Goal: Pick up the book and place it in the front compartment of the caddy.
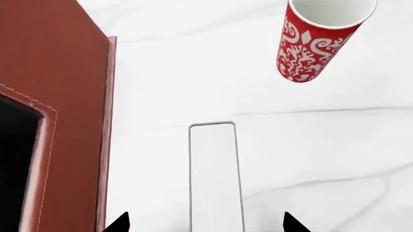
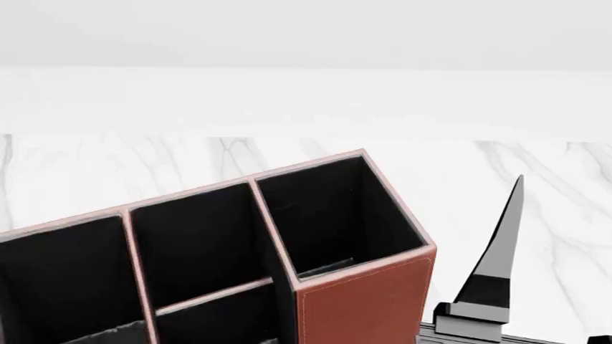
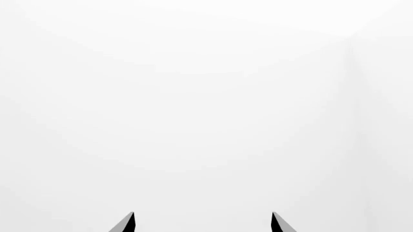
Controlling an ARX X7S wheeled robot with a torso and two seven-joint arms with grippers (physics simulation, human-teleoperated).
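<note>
In the left wrist view the book [image 1: 216,179] shows edge-on as a narrow white strip of pages with a thin dark outline, standing on the marble table beside the caddy [image 1: 65,96]. My left gripper [image 1: 205,223] is open, its two black fingertips wide apart on either side of the book without touching it. In the head view the caddy [image 2: 363,301] is a reddish-brown box with black-lined compartments; the book is hidden there. My right gripper [image 3: 201,222] is open and holds nothing, facing a blank white wall. One of its fingers [image 2: 497,258] points up to the right of the caddy.
A red-and-white patterned cup [image 1: 316,43] stands on the white marble table [image 1: 322,154] beyond the book. The caddy's tall end section [image 2: 335,215] rises close to my right arm. A white wall lies behind the table.
</note>
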